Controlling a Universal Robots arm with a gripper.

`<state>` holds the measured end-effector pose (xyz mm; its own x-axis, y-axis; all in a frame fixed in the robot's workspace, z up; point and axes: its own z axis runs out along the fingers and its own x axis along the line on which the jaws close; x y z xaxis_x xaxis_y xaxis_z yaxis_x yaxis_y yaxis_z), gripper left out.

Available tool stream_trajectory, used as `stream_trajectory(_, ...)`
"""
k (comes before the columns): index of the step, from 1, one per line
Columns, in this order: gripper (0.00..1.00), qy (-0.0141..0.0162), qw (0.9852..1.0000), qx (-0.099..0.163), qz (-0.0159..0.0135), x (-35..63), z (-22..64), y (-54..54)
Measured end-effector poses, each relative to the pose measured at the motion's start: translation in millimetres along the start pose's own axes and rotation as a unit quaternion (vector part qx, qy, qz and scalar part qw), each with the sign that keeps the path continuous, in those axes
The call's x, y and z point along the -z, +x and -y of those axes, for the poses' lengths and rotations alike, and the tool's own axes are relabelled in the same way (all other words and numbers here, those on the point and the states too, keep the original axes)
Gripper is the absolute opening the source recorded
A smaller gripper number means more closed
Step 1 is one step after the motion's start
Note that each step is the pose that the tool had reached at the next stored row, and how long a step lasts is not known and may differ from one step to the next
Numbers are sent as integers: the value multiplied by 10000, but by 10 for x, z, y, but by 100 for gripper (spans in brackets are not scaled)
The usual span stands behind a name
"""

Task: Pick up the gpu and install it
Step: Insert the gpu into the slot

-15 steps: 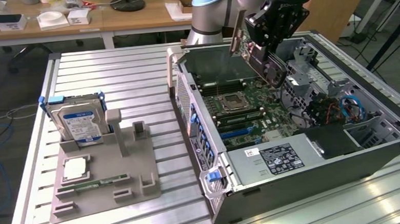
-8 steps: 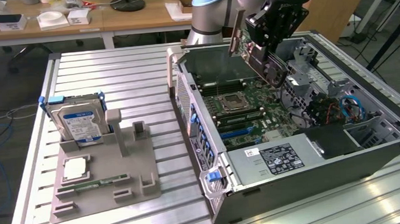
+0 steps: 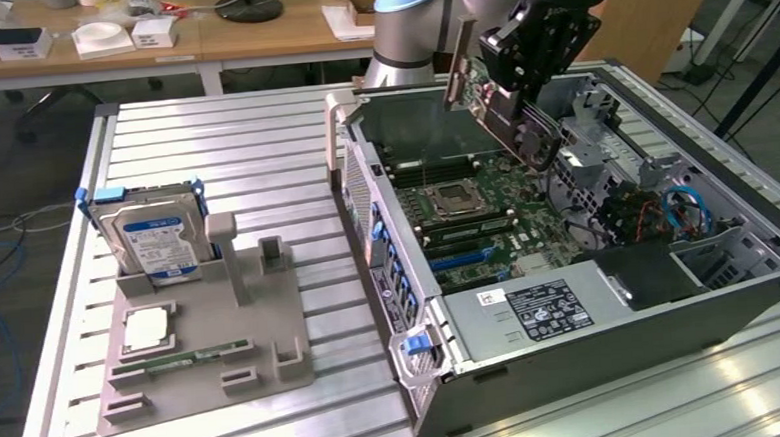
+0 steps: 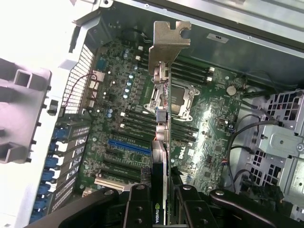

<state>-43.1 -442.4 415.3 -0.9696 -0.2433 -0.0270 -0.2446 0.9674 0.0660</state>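
Gripper (image 3: pixel 506 80) clamps the gpu (image 4: pixel 161 114) above the open case (image 3: pixel 612 367), upper right of the exterior view (light, stiff, likely fragile: grip flat faces).

So there are 2 cameras here. The exterior one sits up high off a corner of the slatted table (image 3: pixel 227 157) and looks down at an angle across it. It's far enough back to catch the whole open PC case (image 3: pixel 391 228) on the exterior view's right, the gray parts holder (image 3: pixel 203 338) on its left and the wooden desks (image 3: pixel 273 39) behind. The wrist one rides on the arm above the case and points down into it, sighting along the gripper (image 4: pixel 164 194) and the edge of the gpu (image 4: pixel 161 99) clamped in it, so it's way closer in. Both views share the motherboard (image 3: pixel 477 214) with its CPU socket (image 3: pixel 453 197), plus the case's inner walls.
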Motion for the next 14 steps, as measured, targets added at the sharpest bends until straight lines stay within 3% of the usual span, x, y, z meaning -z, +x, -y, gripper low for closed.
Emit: stream_trajectory(14, 26, -6, 9997, 224, -15, 0, 0, 0)
